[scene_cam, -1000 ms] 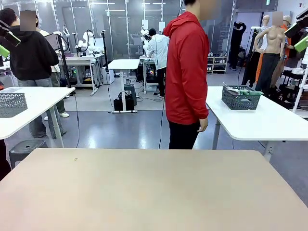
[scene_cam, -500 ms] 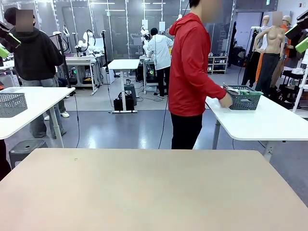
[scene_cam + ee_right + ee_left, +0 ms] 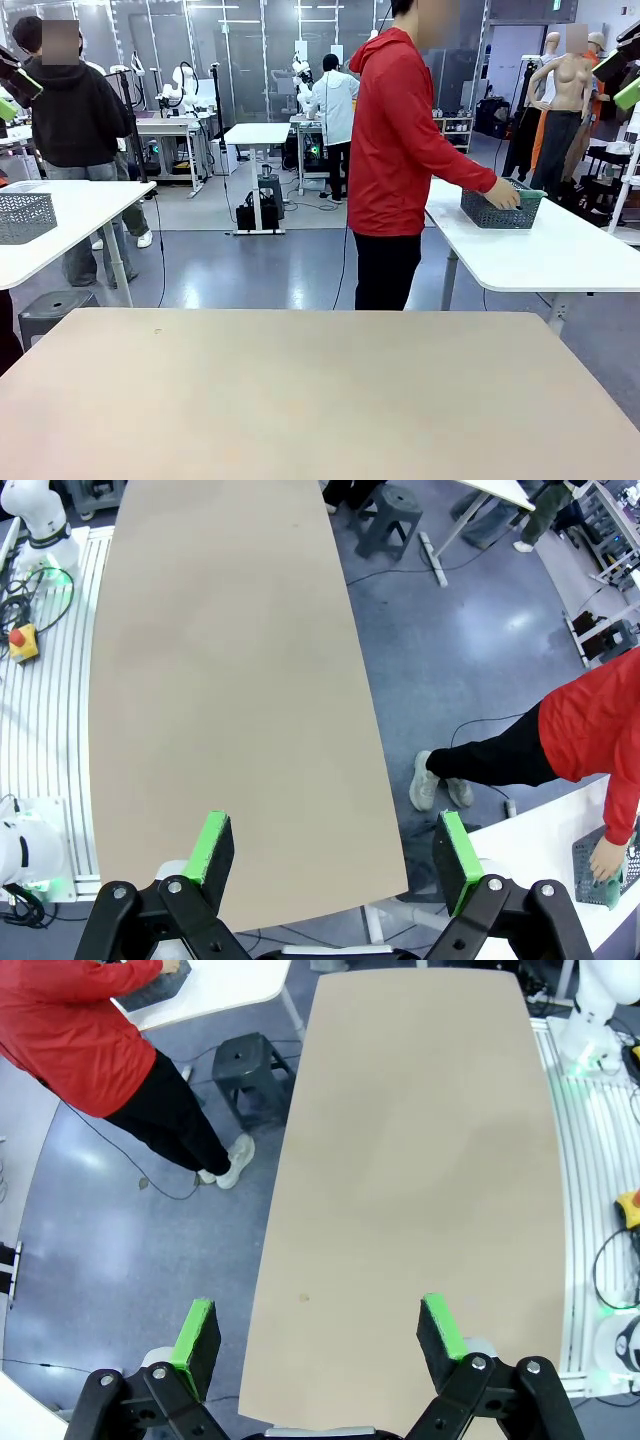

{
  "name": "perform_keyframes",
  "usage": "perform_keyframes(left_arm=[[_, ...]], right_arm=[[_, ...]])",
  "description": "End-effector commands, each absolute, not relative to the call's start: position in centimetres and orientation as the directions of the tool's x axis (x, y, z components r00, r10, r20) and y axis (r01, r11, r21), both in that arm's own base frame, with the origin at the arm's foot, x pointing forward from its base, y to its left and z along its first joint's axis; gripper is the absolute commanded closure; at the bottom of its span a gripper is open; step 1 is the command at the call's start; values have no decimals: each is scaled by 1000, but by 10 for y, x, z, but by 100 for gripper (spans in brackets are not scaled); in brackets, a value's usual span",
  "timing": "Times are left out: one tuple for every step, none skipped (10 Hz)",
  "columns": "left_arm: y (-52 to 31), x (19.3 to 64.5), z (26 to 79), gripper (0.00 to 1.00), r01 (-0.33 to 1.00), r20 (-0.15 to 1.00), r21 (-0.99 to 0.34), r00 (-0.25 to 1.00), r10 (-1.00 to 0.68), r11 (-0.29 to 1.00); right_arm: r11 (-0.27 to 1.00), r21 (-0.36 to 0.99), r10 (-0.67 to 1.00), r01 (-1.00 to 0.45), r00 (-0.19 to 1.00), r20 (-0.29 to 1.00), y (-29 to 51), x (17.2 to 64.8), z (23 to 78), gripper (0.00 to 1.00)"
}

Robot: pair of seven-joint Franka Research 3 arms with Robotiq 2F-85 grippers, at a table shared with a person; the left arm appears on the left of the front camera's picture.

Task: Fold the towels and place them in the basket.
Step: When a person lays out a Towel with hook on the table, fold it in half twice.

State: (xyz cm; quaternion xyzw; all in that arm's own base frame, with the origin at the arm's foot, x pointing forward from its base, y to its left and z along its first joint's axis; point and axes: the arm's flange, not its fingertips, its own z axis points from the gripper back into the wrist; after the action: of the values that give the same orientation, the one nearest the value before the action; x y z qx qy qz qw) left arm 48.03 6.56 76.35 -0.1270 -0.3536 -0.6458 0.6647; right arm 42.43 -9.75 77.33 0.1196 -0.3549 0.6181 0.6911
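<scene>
**Basket and towels not yet on the counter**

The beige counter (image 3: 320, 400) in front of the robot is bare. The basket (image 3: 488, 209) stands on a white side counter (image 3: 560, 255), well apart from both arms and in front of the person. The person (image 3: 395, 150), in a red jacket, is turned towards it with one hand (image 3: 503, 196) on its rim. A strip of green at that rim, just beside the hand, is probably a towel (image 3: 531, 195); the grey-blue one I cannot make out.

The left jaws stand wide open above the counter's edge with nothing between the green pads (image 3: 197, 1332). The right jaws are the same: spread fully, empty, looking down on the bare top from the other end.

As I judge it, folding has not begun; this is the fetching step, and it is in the person's hands. The next move for the robot depends on the towels being laid flat within reach. Then one arm would need to come down on a towel's edge while the other pins or lifts the opposite edge.
</scene>
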Motion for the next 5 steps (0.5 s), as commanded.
perform_keyframes(left_arm=[[66,480,764,0,948,634,288,-84,-769,134],[63,481,762,0,953,636,278,-87,-767,123],[61,482,761,0,954,637,274,-86,-766,121],[61,484,760,0,953,636,274,-79,-768,128],[63,482,762,0,950,634,284,-85,-769,129]], right_arm=[[208,-275,769,-939,-17,639,-97,425,774,0],[208,-275,769,-939,-17,639,-97,425,774,0],[208,-275,769,-939,-17,639,-97,425,774,0],[207,-273,769,-939,-16,638,-97,424,773,0],[202,-269,765,-942,-20,644,-97,425,773,0]])
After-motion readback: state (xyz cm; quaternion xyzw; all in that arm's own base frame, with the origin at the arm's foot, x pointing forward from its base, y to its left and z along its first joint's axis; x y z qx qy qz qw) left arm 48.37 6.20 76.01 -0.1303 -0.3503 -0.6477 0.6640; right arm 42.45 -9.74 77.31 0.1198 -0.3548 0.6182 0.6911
